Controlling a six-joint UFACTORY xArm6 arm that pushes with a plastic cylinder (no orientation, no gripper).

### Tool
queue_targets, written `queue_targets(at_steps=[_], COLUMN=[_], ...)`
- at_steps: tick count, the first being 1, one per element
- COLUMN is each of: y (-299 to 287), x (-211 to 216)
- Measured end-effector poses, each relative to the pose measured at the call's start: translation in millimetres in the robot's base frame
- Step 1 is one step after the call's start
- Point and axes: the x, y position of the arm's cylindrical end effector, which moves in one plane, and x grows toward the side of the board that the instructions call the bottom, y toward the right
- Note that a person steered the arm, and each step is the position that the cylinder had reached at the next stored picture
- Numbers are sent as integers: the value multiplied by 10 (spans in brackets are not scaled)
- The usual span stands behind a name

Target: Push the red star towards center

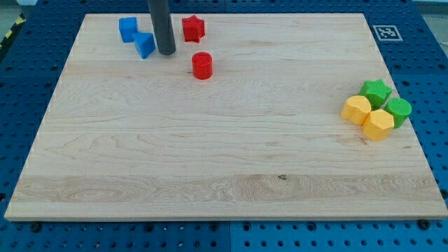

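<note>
The red star [193,28] lies near the view's top edge of the wooden board [224,161], left of the middle. My tip [166,52] is the lower end of a dark rod that comes down from the top of the view. The tip stands just left of and slightly below the red star, with a small gap between them. A red cylinder [201,65] lies below the star, to the right of my tip. A blue block [145,44] sits right beside the tip on its left, seemingly touching it.
A second blue block [128,29] lies at the view's top left, next to the first. At the view's right edge, a green star [376,91], a green cylinder [399,110] and two yellow blocks [356,110] [379,124] sit clustered together.
</note>
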Motion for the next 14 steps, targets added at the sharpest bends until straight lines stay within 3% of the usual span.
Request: queue_targets(at_steps=[2, 6, 9, 12, 14], y=[-249, 745, 1673, 1962, 2002], x=[-963, -256, -160, 216, 214])
